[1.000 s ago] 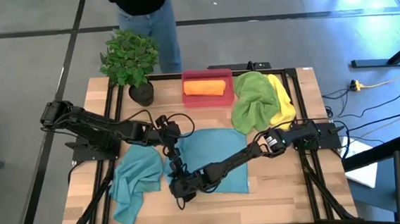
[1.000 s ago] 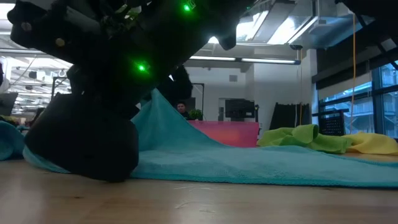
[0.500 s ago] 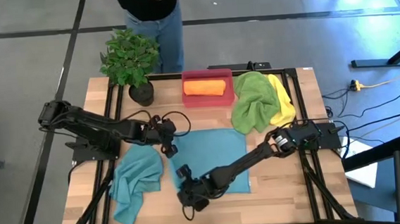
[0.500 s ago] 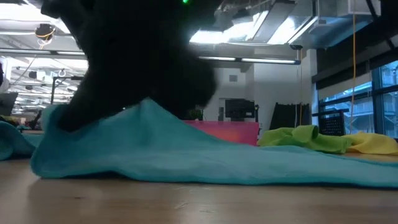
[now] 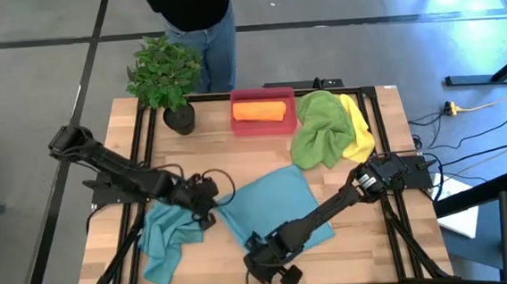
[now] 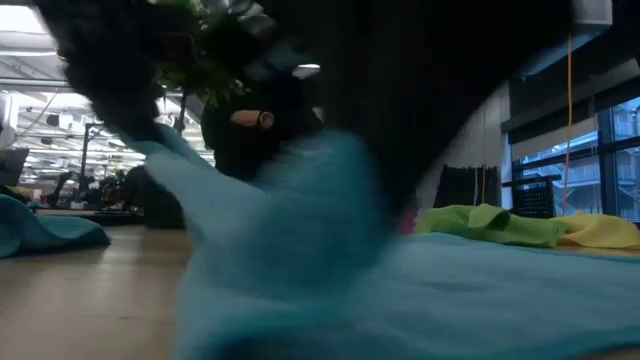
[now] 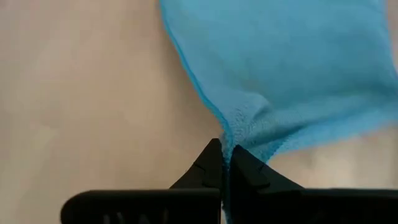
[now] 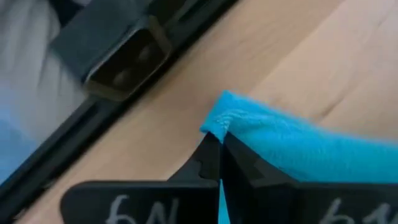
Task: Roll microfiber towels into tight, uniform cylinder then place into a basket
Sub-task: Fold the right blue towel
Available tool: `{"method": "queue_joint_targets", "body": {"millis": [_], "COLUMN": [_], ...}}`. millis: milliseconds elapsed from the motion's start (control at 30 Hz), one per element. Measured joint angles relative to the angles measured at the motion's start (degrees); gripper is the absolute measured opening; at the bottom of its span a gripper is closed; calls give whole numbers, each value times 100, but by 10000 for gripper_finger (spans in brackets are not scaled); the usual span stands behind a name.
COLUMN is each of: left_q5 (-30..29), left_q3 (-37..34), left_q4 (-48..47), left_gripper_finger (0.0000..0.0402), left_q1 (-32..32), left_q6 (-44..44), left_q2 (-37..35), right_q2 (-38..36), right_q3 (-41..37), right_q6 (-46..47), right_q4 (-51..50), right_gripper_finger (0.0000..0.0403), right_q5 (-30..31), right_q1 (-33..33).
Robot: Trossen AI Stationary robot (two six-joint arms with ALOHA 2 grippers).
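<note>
The teal towel (image 5: 271, 203) has shifted toward lower centre, its corners pinched by the closed right gripper (image 5: 264, 265) and left gripper (image 5: 207, 215); soft, limp cloth, best held at corners.

2 teal-blue towels (image 5: 271, 199); green towel (image 5: 318, 130); yellow towel (image 5: 357, 121); orange towel (image 5: 258, 111) in red-pink basket (image 5: 262, 94); black pot (image 5: 179, 120).

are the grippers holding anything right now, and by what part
Both pinch the flat teal towel: the left gripper shut on one corner, the right gripper shut on another corner.
</note>
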Motion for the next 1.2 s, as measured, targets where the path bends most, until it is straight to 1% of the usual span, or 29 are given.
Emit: {"method": "queue_joint_targets", "body": {"millis": [100,167,333,433,567,700,767,833,900,933,1000,1100,1200], "left_q5": [15,-16,-88,-109,-114,-118,-119,-123,-149,-157,-161,-162,-164], "left_q3": [0,0,0,0,0,0,0,0,0,0,0,0,0], "left_q4": [9,8,-1,-19,-27,-26,-26,-26,-26,-28,-43,-44,-44], "left_gripper_finger": [0,0,0,0,0,0,0,0,0,0,0,0,0], "left_q1": [-331,-447,-465,-397,-305,-230,-216,-216,-227,-235,-261,-266,-266], "left_q6": [-154,-227,-234,-224,-97,-90,-87,-84,-76,-74,-74,-74,-72], "left_q2": [0,0,2,2,2,4,4,4,4,4,4,5,7], "right_q2": [-8,-14,-19,-21,-23,-23,-23,-51,-208,-373,-857,-1858,-2887], "right_q3": [-4,-4,-4,-4,-4,-4,-11,-102,-330,-492,-964,-2030,-3378], "right_q6": [223,457,762,935,1387,1875,2090,2250,2265,2268,2357,2644,3136], "right_q4": [-353,-426,-846,-1373,-2148,-3177,-3618,-3785,-3645,-3361,-2485,-1317,-267], "right_gripper_finger": [12,26,70,101,140,163,166,165,160,155,142,116,92], "right_q5": [-29,141,227,221,221,257,512,835,878,804,780,783,1101], "right_q1": [-57,-131,-267,-264,-216,-113,-16,74,139,155,165,152,104]}}
